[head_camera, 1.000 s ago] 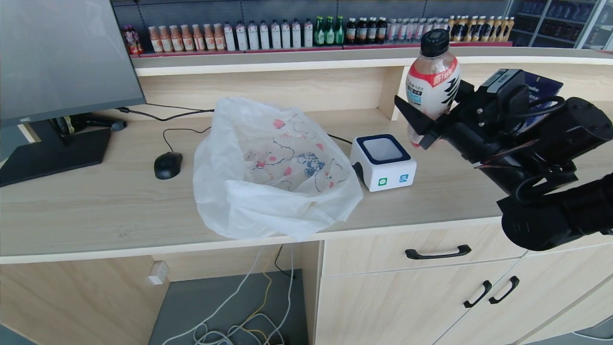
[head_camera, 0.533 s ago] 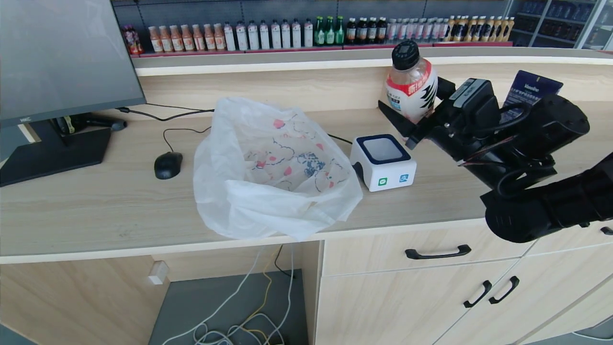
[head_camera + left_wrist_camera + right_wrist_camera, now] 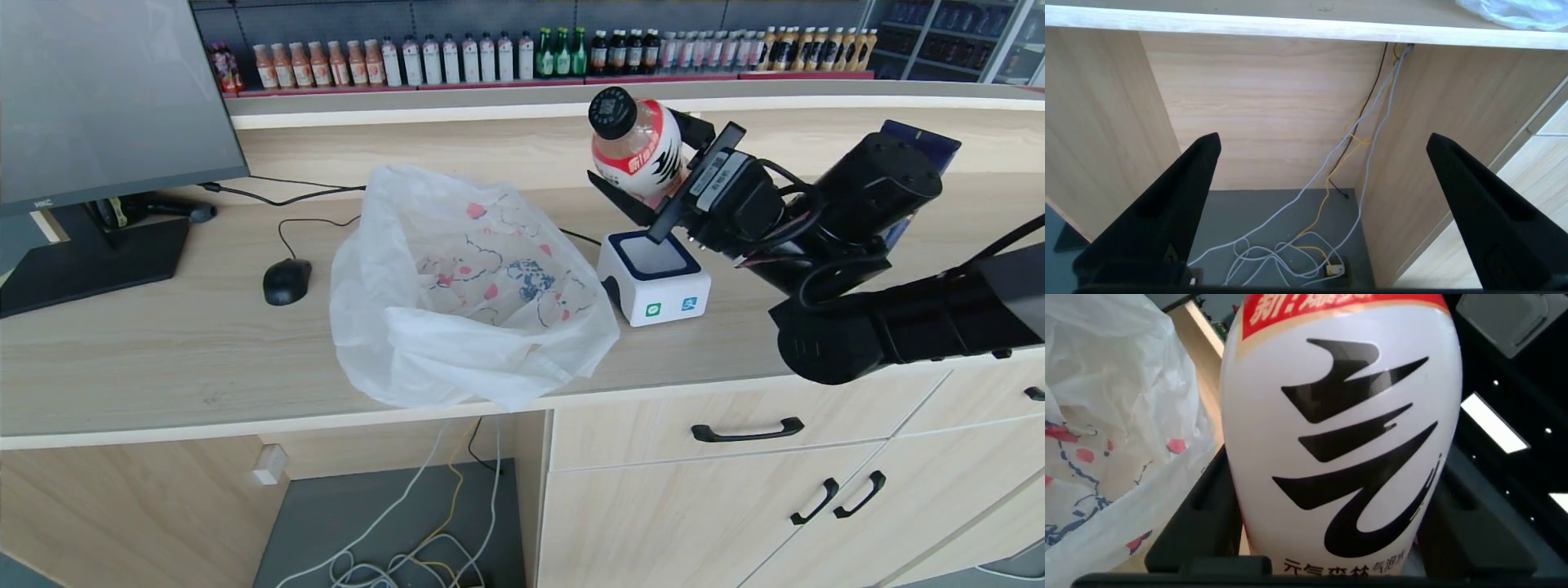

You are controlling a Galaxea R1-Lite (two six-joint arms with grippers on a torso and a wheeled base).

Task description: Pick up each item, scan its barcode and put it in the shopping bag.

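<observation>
My right gripper (image 3: 649,204) is shut on a white drink bottle (image 3: 637,147) with a red band and black cap, held tilted above the back of the white barcode scanner (image 3: 653,278). In the right wrist view the bottle (image 3: 1343,433) sits between the black fingers (image 3: 1200,506), with the white printed shopping bag (image 3: 1102,433) beside it. That shopping bag (image 3: 465,286) lies open on the counter to the left of the scanner. My left gripper (image 3: 1323,212) is open, in front of the counter edge, facing the cables in the knee space.
A monitor (image 3: 106,98) stands at the far left with a black mouse (image 3: 286,282) and cable in front. A dark blue package (image 3: 931,139) stands behind my right arm. A raised ledge (image 3: 457,110) runs along the counter's back. Drawers (image 3: 747,429) sit below.
My right arm has carried the bottle leftward, from right of the scanner to above it, tipping the bottle's cap toward the left. The bag and scanner stayed put.
</observation>
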